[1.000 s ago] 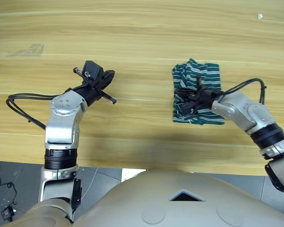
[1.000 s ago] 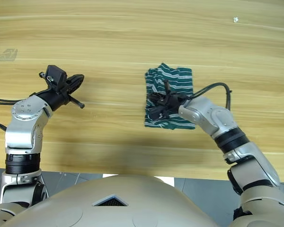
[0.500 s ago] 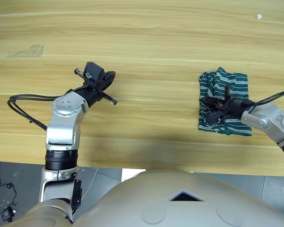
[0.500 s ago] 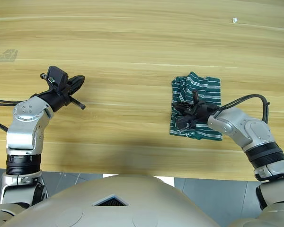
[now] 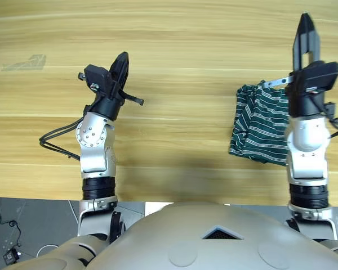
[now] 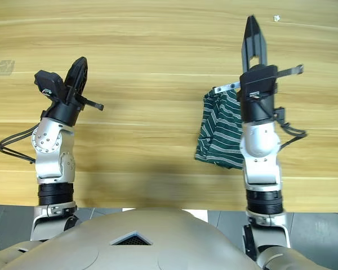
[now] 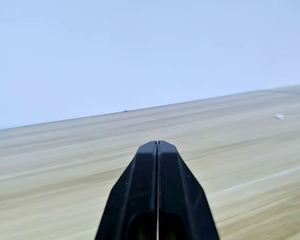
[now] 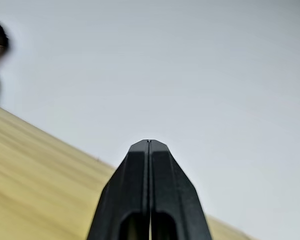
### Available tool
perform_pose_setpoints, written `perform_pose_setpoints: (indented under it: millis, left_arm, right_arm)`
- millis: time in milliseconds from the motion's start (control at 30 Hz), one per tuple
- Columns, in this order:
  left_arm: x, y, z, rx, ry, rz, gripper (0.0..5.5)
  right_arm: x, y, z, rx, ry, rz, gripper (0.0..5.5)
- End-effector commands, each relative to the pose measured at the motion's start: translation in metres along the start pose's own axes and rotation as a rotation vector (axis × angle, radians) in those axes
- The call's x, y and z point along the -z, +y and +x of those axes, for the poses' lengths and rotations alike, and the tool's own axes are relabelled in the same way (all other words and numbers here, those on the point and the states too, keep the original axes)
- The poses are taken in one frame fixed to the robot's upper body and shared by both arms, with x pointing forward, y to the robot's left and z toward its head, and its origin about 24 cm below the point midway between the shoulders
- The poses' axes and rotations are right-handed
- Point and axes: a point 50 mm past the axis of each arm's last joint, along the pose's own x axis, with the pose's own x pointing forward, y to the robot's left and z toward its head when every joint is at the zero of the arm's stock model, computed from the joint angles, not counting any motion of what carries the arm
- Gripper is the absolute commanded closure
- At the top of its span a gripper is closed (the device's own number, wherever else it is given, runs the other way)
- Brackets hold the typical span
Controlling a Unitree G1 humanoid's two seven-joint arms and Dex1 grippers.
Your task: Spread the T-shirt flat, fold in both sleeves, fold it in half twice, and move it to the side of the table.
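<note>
Eye views: folded T-shirt [image 5: 258, 128] is seen at right centre on the table [image 5: 174, 34], its edge covered by the right arm; right gripper [image 5: 306, 18] is held at upper right, apart from it; left gripper [image 5: 123, 58] at upper left, well apart | Left wrist: fingers [image 7: 140, 190] are pressed together, nothing held | Right wrist: fingers [image 8: 130, 200] are pressed together, nothing held

Bare planks of the light wooden worktop [image 5: 174, 34] run across the upper half of the left eye view and down the middle, between the 2 arms. The folded green-and-white striped T-shirt [image 5: 259, 126] lies at centre right, its right edge hidden by the right arm. The right claw [image 5: 305, 22] stands at upper right and the left claw [image 5: 123, 59] at upper left, each with fingers pressed together. A small white scrap [image 6: 276, 18] lies at the top right.
</note>
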Motion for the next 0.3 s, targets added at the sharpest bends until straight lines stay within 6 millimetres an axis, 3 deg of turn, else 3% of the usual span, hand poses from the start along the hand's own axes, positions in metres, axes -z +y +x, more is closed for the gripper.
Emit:
perform_pose_setpoints:
  millis: [33, 133, 300]
  left_arm:
    - [-0.002, 0.018, 0.003, -0.142, -0.084, -0.017, 5.45]
    - [-0.008, 0.023, 0.0, -0.185, -0.158, -0.066, 5.45]
    - [-0.008, 0.017, 0.005, -0.177, -0.157, -0.036, 5.45]
  right_arm:
    - [0.016, 0.047, -0.01, -0.136, 0.126, 0.187, 5.5]
    - [0.007, 0.067, -0.022, -0.163, 0.087, 0.205, 5.5]
    - [-0.001, 0.062, -0.027, -0.096, -0.028, 0.022, 5.5]
